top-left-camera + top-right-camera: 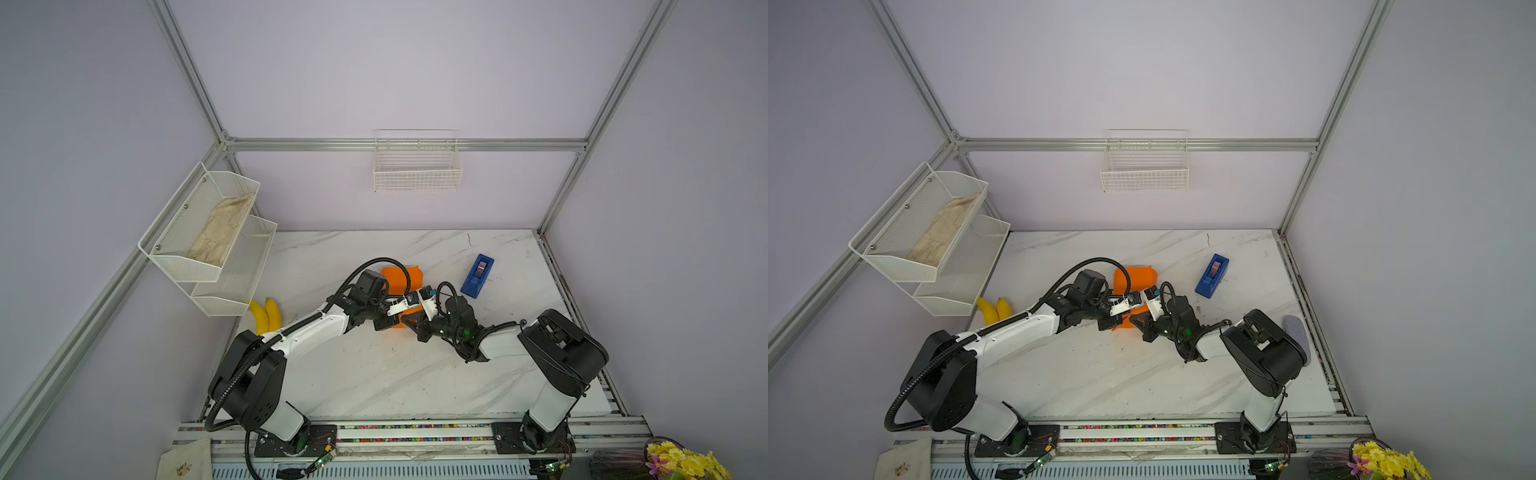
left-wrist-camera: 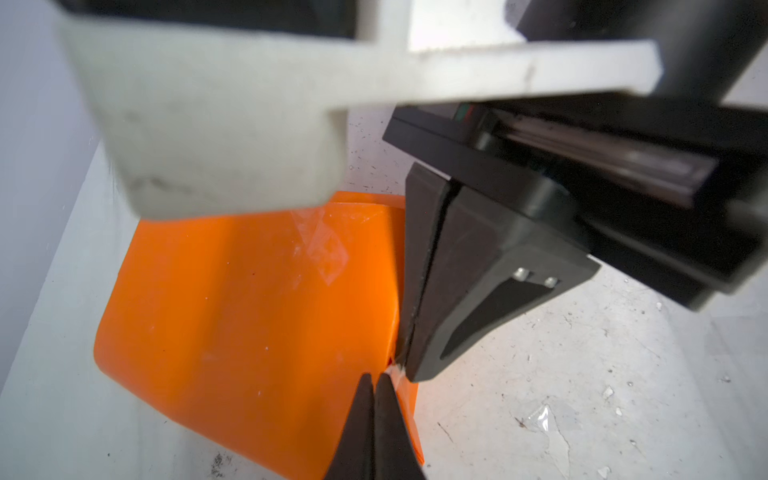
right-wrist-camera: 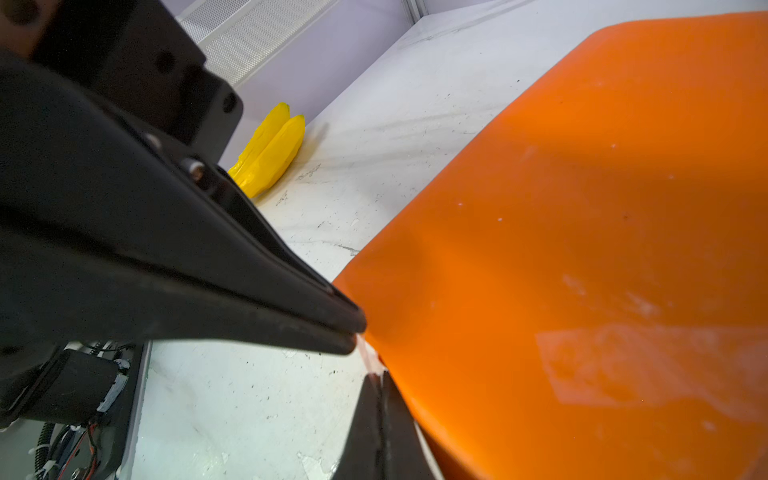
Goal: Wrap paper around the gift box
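The orange paper (image 1: 399, 276) (image 1: 1138, 276) lies mid-table as a rounded, folded bundle, with patches of clear tape on its surface (image 2: 249, 311) (image 3: 582, 228). The gift box is hidden. Both grippers meet tip to tip at the bundle's near corner. My left gripper (image 1: 395, 323) (image 1: 1120, 323) (image 2: 376, 378) (image 3: 353, 332) is shut, its tips over the paper's edge. My right gripper (image 1: 405, 321) (image 1: 1133, 320) (image 2: 409, 372) (image 3: 380, 376) is shut too, with a pale clear strip (image 3: 370, 353) showing at its tips and reaching toward the left tips.
A blue tape dispenser (image 1: 477, 276) (image 1: 1212, 276) stands right of the bundle. Two bananas (image 1: 266, 316) (image 3: 270, 149) lie at the table's left edge under a white wire shelf (image 1: 208, 241). A wire basket (image 1: 417, 166) hangs on the back wall.
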